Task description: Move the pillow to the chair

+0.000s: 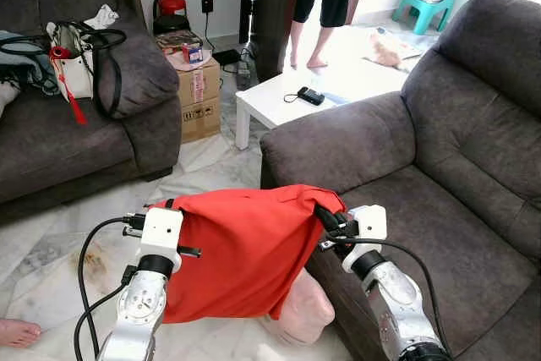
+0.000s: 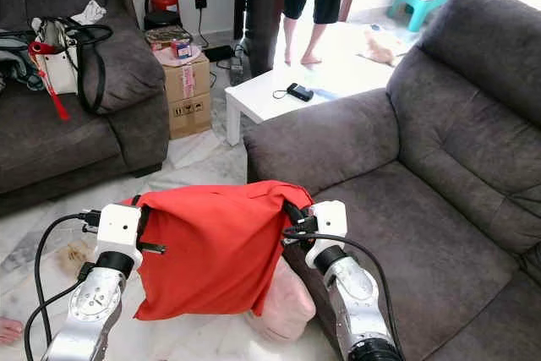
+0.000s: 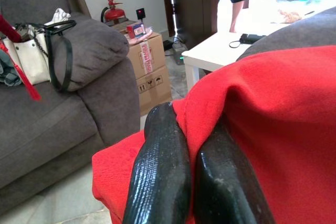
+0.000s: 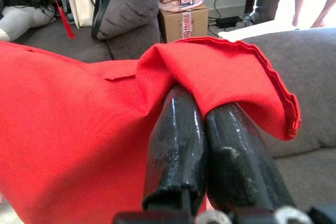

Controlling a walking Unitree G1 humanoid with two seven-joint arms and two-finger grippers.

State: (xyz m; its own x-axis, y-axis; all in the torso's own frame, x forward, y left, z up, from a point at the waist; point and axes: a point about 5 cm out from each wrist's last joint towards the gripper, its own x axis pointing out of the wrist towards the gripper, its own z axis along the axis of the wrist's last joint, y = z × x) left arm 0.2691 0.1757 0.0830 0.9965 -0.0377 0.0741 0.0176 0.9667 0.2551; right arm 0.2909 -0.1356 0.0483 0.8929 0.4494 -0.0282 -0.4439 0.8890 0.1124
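Two claws hold the pillow (image 1: 245, 251) up between them, in the air over the floor (image 1: 59, 259) and just beside the chair (image 1: 423, 209). The left claw (image 3: 202, 156) is clenched on the red cover at one upper corner; the right claw (image 4: 207, 129) is clenched on a fold of the same cover at the other. The cover hangs like a sheet, and a pale pink thing rests on the floor behind it, close to the chair's front.

The lift looks done, I judge, and the carry nearly so: the chair's seat lies to the robot's right, bare and near. What is left is to swing the pillow over the seat, lower it and let go. Since the grip is on loose cloth, not the filling, the sagging pink part may catch the seat's front edge or slip further out.

Beyond stand a white table (image 1: 279, 103), a box (image 1: 199, 95), a sofa (image 1: 76, 141) with a bag (image 1: 72, 57), and a person (image 1: 325, 6) in the doorway.
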